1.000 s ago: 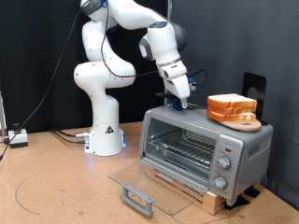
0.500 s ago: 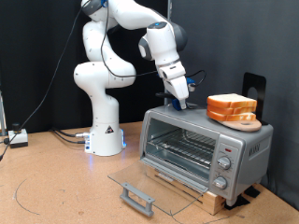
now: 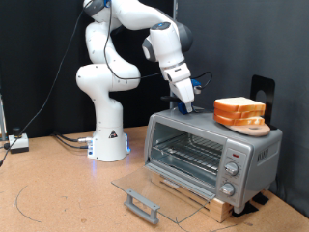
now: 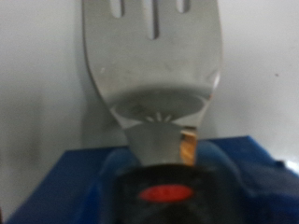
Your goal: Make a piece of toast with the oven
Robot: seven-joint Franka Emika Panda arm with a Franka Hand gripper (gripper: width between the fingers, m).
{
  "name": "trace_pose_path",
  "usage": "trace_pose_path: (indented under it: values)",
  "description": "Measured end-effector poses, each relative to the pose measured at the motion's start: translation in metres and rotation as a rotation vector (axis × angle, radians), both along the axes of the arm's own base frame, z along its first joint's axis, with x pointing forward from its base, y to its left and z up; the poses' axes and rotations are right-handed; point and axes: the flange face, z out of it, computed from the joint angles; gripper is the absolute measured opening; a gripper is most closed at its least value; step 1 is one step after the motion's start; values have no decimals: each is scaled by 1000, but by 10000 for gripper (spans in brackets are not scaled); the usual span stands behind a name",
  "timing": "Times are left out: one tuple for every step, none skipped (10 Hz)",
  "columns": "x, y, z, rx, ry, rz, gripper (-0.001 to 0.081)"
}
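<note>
The oven (image 3: 208, 150) stands on a wooden board, its glass door (image 3: 154, 188) folded down flat with the grey bar handle (image 3: 141, 204) in front. The wire rack (image 3: 188, 150) inside looks bare. A pile of bread slices (image 3: 239, 112) sits on a wooden plate on the oven's top, towards the exterior view's right. No single slice shows apart from the pile. My gripper (image 3: 183, 97) is above the oven's top, left of the pile, open at a metal spatula (image 3: 186, 108) whose blade points down at the top. In the wrist view the slotted blade (image 4: 154, 65) fills the picture.
The robot's white base (image 3: 108, 135) stands behind the oven at the exterior view's left. A black upright object (image 3: 263, 92) stands behind the bread pile. Cables and a small box (image 3: 19, 143) lie at the far left. The knob column (image 3: 231, 172) is on the oven's right front.
</note>
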Motion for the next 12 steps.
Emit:
trace_pose_path:
  values:
    - [-1, 0, 0, 9, 10, 2, 795]
    - [-1, 0, 0, 16, 13, 3, 795]
    - [-1, 0, 0, 20, 13, 5, 624]
    - [-1, 0, 0, 22, 12, 9, 441]
    - [-1, 0, 0, 27, 12, 12, 441]
    - [-1, 0, 0, 32, 13, 11, 395]
    - [-1, 0, 0, 34, 13, 9, 395]
    - [-1, 0, 0, 37, 14, 7, 395]
    - [0, -2, 2, 51, 12, 2, 395]
    - [2, -3, 4, 76, 7, -1, 395]
    - [3, -6, 10, 105, 3, -3, 395]
    - [4, -10, 18, 140, 11, -1, 395]
